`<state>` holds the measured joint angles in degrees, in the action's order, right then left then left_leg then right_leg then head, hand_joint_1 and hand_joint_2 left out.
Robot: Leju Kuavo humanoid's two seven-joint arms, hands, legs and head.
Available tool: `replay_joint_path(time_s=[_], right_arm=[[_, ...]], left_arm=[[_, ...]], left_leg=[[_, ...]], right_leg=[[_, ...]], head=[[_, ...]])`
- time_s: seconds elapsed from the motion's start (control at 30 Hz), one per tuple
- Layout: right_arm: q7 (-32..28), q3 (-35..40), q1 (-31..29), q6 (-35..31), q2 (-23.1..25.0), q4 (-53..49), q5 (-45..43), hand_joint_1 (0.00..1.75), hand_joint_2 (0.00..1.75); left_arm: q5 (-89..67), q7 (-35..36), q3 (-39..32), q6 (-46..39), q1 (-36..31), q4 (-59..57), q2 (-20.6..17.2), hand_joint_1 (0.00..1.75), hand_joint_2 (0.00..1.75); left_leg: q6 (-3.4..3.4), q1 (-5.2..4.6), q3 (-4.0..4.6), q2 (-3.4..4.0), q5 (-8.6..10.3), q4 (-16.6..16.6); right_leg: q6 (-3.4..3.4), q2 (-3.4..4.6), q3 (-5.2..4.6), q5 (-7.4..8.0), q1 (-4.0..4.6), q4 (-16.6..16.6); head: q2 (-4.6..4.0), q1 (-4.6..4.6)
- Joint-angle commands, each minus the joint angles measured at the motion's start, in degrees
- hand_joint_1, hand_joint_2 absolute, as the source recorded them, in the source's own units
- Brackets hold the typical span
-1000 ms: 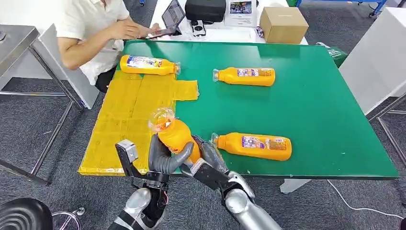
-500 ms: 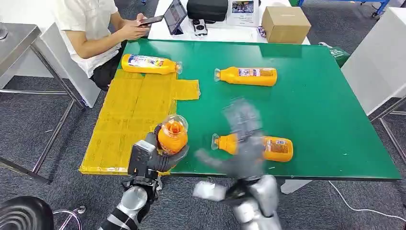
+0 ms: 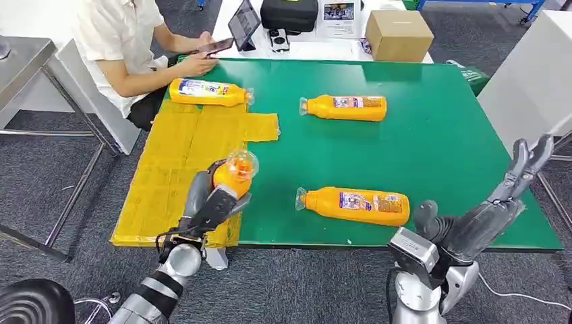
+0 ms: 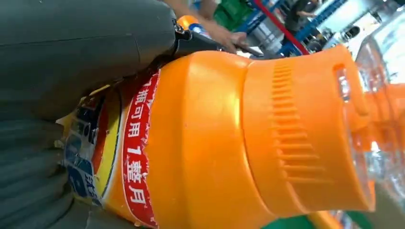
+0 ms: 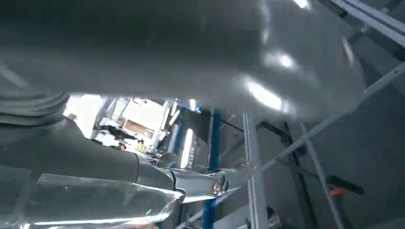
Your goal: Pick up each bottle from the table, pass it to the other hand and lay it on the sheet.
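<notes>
Currently an orange plastic bottle with a clear cap (image 3: 234,177) is gripped by the left hand (image 3: 208,206), held tilted above the right edge of the yellow sheet (image 3: 177,158), where that sheet meets the green table top (image 3: 438,148). From the left wrist camera the same bottle's red-banded label (image 4: 136,157) is seen pressed against the grey thumb (image 4: 86,52). The right hand (image 3: 492,209) is raised off the near right corner of the table, fingers stretched out and apart, with nothing in it.

Three more orange bottles are lying on their sides. One (image 3: 208,92) is laid at the far edge of the sheet, just beside a seated person's hand (image 3: 195,65) in which a phone is held. Another (image 3: 344,107) is on bare green at the far middle, well apart from the sheet. The third (image 3: 354,205) lies near the front edge, between the two hands. Beyond the green table, a brown cardboard box (image 3: 399,34), a black case (image 3: 289,13) and a tablet (image 3: 243,21) are set on a white table. A grey metal table (image 3: 23,57) stands to the left.
</notes>
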<state>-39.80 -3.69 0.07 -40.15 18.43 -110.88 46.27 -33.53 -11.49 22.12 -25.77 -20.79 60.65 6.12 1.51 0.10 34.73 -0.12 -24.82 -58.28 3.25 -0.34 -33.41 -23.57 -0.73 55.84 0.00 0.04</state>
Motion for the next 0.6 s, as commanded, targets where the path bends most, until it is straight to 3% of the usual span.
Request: replay_joint_path(time_s=[0.03,0.2,0.3,0.43,0.6], right_arm=[[-0.2,0.5,0.0,0.2,-0.1,1.4,-0.5,0.00,0.00],[-0.2,1.8,-0.1,0.2,-0.5,4.3,-3.9,0.00,0.00],[-0.2,3.3,0.0,0.2,-1.1,6.3,-5.3,0.00,0.00],[-0.2,5.0,0.2,0.2,-2.0,8.1,-6.3,0.00,0.00],[-0.2,7.1,0.4,0.2,-2.5,11.2,-6.8,0.00,0.00]], left_arm=[[-1.0,1.5,-0.7,0.8,-3.5,-10.5,-2.5,1.75,1.75],[-12.2,8.9,2.5,4.5,-9.6,-20.1,-3.8,1.75,1.75],[-19.8,11.3,6.0,11.1,-15.7,-30.2,-3.3,1.75,1.75],[-22.5,11.5,8.6,18.8,-18.5,-35.1,-2.2,1.75,1.75],[-25.0,15.9,9.5,21.1,-20.4,-39.4,-1.1,1.75,1.75]], left_leg=[[-0.14,0.01,-0.33,0.24,-0.01,0.1],[-0.14,0.02,-0.44,0.14,0.03,0.1],[-0.20,0.05,-0.48,0.15,0.11,0.1],[-0.23,0.02,-0.58,0.33,0.10,0.1],[-0.37,0.05,-0.73,0.56,0.23,0.4]], right_leg=[[-0.19,0.26,0.20,0.04,0.01,-0.1],[-0.19,0.13,0.34,0.07,0.03,-0.1],[-0.29,0.15,0.38,0.16,0.06,-0.1],[-0.46,0.29,0.42,0.30,0.03,-0.1],[-0.57,0.56,0.41,0.42,0.10,-0.2]], head=[[0.00,-0.04],[0.00,-0.02],[0.00,0.00],[0.00,-0.07],[0.00,-0.04]])
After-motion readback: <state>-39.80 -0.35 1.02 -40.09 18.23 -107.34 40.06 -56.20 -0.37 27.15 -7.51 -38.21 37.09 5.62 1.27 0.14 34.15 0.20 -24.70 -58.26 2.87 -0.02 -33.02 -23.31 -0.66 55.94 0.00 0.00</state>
